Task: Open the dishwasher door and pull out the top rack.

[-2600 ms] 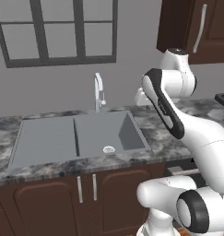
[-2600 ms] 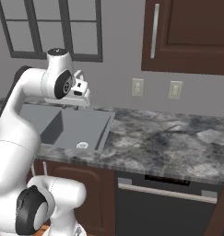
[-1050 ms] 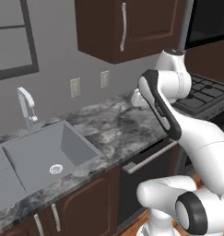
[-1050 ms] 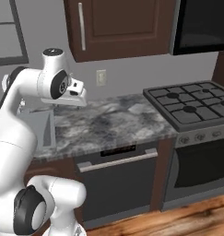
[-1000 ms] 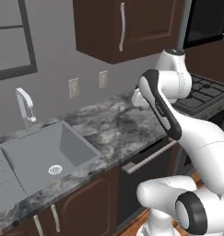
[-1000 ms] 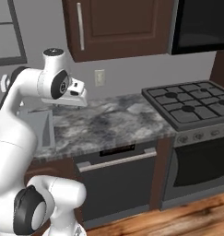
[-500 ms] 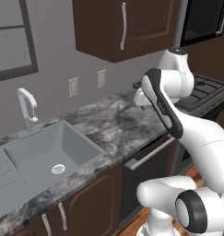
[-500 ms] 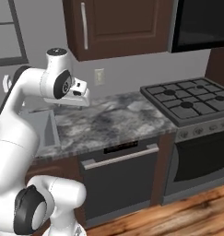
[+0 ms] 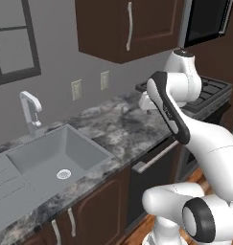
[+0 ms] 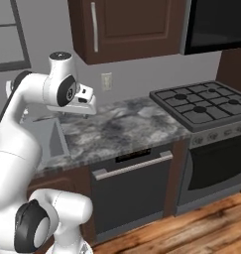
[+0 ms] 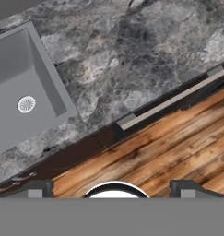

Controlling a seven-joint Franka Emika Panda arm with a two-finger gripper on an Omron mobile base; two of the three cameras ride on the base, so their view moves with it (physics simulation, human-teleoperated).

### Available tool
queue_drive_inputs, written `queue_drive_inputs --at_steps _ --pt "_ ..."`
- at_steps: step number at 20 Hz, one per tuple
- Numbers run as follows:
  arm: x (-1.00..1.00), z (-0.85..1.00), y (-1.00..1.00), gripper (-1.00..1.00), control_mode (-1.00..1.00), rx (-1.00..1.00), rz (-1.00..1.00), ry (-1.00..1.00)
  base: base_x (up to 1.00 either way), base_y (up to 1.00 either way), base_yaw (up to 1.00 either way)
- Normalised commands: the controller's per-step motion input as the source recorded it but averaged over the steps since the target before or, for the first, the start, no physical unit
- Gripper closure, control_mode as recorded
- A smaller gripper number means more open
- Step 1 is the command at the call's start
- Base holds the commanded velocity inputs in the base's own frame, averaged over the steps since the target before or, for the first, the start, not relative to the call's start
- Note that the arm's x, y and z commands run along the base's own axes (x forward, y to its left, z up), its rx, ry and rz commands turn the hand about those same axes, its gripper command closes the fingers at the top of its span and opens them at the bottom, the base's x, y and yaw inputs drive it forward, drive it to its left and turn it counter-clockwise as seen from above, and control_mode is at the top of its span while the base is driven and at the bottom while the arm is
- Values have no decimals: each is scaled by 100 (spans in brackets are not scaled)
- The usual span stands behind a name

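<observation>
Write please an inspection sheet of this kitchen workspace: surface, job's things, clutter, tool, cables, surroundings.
Surface: grey marbled stone counter, bare where visible.
Job's things: flat near-black dishwasher door shut, with its long silver bar handle across the top; top rack nothing seen.
Clutter: nothing seen.
Tool: two-finger tool open, holding nothing, high above the counter edge and looking down on the handle.
Cables: nothing seen.
Surroundings: grey rectangular sink with silver faucet to the left; black gas stove with oven to the right; brown wooden wall cabinet above; wooden plank floor.
</observation>
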Motion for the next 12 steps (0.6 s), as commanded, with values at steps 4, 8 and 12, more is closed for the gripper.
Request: queue_drive_inputs --at_steps 4,8,12 --pt "0 0 0 -100 100 0 0 0 29 25 -16" --pt "0 0 0 -100 100 0 0 0 30 31 -14" --pt "0 0 0 -100 100 0 0 0 8 42 -8"
